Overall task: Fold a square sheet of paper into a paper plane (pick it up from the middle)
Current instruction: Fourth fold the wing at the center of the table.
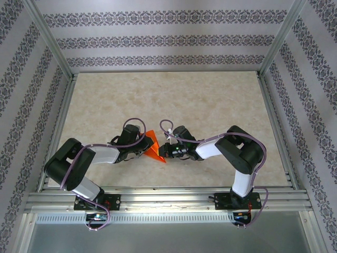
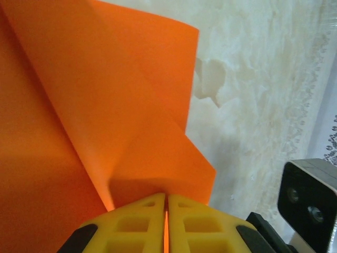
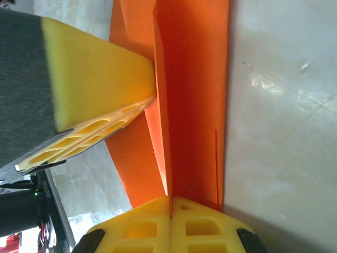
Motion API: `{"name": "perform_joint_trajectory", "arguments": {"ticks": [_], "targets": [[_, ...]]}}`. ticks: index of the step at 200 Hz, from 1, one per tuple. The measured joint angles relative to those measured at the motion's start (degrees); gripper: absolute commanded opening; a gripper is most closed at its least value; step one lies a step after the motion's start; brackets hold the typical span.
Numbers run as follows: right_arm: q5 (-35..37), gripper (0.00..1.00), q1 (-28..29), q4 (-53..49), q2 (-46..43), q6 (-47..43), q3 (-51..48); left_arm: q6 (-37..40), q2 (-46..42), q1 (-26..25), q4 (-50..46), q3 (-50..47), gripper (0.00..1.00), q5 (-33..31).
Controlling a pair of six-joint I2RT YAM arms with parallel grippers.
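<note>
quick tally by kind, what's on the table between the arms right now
orange sheet of paper, partly folded: 1
grippers with yellow fingers, left gripper closing and right gripper shut on the paper: 2
total: 3

paper (image 1: 154,148) btwn l gripper (image 2: 166,198), r gripper (image 3: 171,200) (table (image 1: 210,100) front)

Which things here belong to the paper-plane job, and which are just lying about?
Job in hand:
- orange paper, partly folded
- left gripper, closing on it
- right gripper, shut on it

Just surroundings:
- table
- patterned walls
- metal frame
</note>
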Motion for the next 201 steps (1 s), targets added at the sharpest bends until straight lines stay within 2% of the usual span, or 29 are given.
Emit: {"name": "perform_joint_trajectory", "arguments": {"ticks": [81, 201], "targets": [[-0.5, 0.07, -0.3, 0.2, 0.2, 0.4, 0.0, 0.1, 1.5, 0.1, 1.1, 1.1, 0.1, 0.0], [-0.9, 0.03, -0.4, 0.1, 0.3, 0.4, 0.1, 1.3, 3.9, 0.4, 0.8, 2.4, 0.07, 0.2]]}}
